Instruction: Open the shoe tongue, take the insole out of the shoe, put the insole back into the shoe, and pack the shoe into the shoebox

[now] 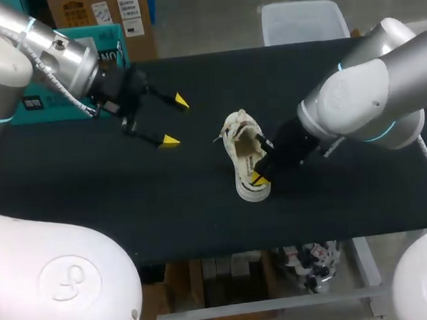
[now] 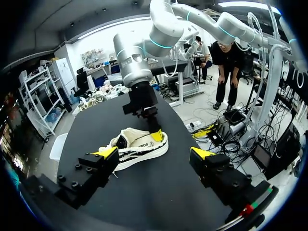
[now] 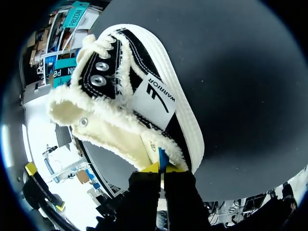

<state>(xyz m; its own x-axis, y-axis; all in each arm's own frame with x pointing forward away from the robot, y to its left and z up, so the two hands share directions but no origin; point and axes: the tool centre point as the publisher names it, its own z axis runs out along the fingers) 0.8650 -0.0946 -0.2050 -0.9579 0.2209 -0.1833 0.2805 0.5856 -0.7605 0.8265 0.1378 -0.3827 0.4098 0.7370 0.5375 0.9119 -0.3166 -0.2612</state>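
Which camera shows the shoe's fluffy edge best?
The right wrist view: the shoe fills it, eyelets and frayed rim, the right pincer's closed tips inside its heel. The head view shows it small from above; the left wrist view, its side.

Frayed canvas shoe (image 1: 244,152), matt tabletop (image 1: 165,207)

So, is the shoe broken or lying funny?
Nothing stands out. The shoe sits on its sole; its fuzzy frayed edges look made that way. The right gripper's closed tips are inside its heel.
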